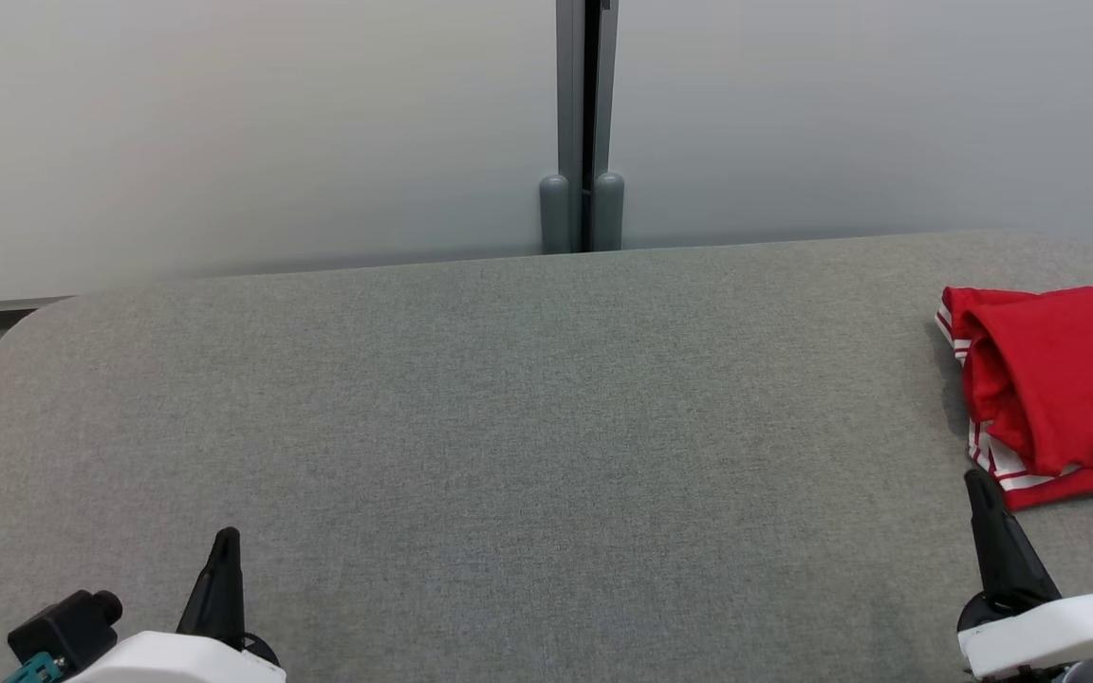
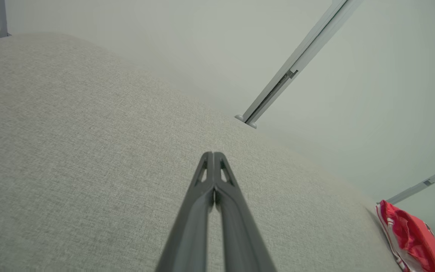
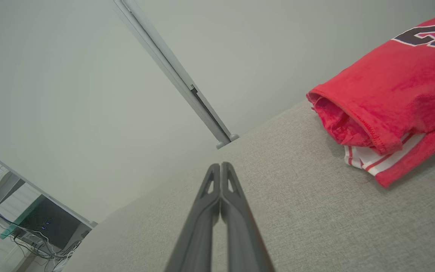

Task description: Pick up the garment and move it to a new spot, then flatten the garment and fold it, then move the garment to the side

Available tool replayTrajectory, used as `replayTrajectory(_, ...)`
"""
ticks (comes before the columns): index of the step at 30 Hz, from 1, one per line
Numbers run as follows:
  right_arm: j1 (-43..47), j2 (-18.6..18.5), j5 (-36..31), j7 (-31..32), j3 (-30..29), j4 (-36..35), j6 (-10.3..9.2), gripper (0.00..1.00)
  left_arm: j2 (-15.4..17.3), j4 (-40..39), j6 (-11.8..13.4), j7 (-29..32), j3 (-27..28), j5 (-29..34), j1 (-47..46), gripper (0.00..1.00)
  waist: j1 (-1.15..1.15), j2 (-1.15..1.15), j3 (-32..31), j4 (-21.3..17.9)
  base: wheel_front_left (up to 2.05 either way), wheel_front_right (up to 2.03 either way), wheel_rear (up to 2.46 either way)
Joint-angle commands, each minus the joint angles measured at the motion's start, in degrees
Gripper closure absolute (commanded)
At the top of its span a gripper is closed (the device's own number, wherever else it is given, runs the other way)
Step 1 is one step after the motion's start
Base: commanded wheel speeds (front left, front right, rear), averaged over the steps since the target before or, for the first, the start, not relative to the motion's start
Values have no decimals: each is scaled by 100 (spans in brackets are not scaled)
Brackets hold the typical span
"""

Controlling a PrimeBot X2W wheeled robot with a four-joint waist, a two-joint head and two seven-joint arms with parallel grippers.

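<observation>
At three o'clock in your head view, the folded red garment [image 1: 1049,379] lies on the grey fabric surface [image 1: 509,427]. Left wrist view: your left gripper [image 2: 213,155] is pressed together, garment at four o'clock. Right wrist view: your right gripper [image 3: 220,165] is pressed together, garment at two o'clock

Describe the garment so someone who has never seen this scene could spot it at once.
Start from the wide grey fabric-covered table before the pale wall. At its right edge, just beyond the shut right gripper, lies a folded red jersey. It alone is bright red, with white-striped trim and a dark printed mark.
</observation>
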Motion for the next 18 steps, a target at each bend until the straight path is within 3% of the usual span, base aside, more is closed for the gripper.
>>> replayTrajectory(1, -177, -14, 189, 25, -46, -35, -2, 100, 14, -41, -70, 22, 90, -179, -211, 100, 0, 0, 2, 0, 0, 0, 0)
replayTrajectory(18, -370, 87, 1409, 123, -186, 196, -3, 100, -163, 111, -385, 279, 400, -1283, -431, 100, 0, 0, 32, 2, 0, 0, 0)
